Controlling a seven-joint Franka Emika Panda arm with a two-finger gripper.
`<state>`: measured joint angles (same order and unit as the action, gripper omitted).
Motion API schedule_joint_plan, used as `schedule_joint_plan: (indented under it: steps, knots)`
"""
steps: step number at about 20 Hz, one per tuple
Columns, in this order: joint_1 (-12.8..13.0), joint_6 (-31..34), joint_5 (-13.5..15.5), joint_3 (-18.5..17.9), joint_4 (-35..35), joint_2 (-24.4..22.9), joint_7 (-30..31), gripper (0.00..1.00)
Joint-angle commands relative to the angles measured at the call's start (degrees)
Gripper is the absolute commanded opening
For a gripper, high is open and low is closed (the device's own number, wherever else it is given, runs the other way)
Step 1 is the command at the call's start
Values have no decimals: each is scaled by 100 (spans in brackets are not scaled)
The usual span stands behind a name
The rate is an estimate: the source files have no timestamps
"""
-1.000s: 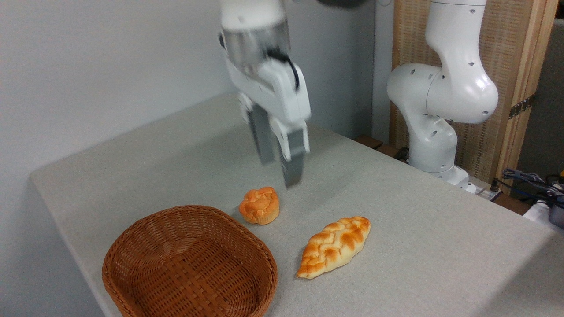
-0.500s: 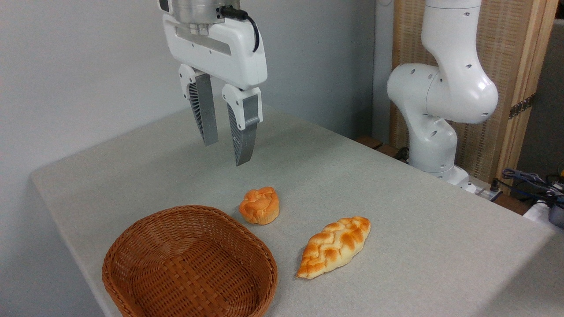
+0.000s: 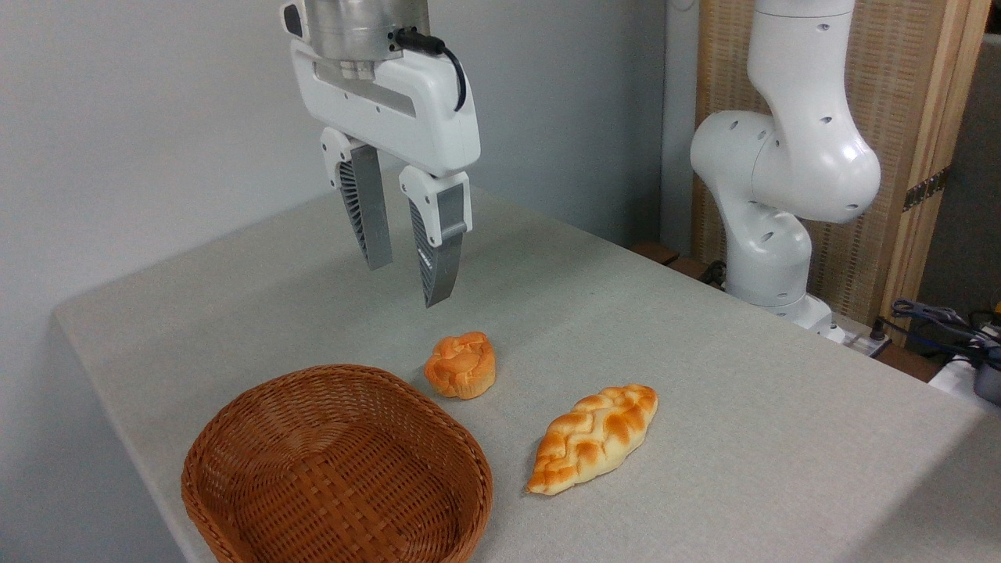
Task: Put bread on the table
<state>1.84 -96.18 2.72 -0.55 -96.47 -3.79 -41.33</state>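
Since the frame half a second earlier, the gripper (image 3: 407, 277) has been shifted slightly to the right and lowered a little, while the items on the table (image 3: 704, 375) are seen exactly where they were. At the left, a wicker basket (image 3: 336, 469) is set near the front edge, with nothing to be seen inside it. Above and behind it, the gripper is held in the air with its ribbed fingers (image 3: 367, 215) pointed downward; the jaws are parted and nothing is held between them. Below the fingertips and slightly to the right, a small round bun (image 3: 461, 365) is rested on the cloth, just beside the basket's far rim and apart from the gripper. Further right, the bread (image 3: 594, 438) is laid flat on the table, angled with one pointed end toward the front and the other toward the back right, clear of the basket and the bun. At the far right, the arm's white base (image 3: 770, 227) is mounted beyond the table's edge, before a wooden panel (image 3: 899, 102).
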Motion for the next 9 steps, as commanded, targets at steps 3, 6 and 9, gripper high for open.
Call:
schedule_joint_plan:
  steps: [3,6,9]
  knots:
    - [106,363,115,-95,155,133,-15,100]
    - [106,363,106,-95,164,133,20,100]
    - [106,363,97,-121,181,141,-6,100]
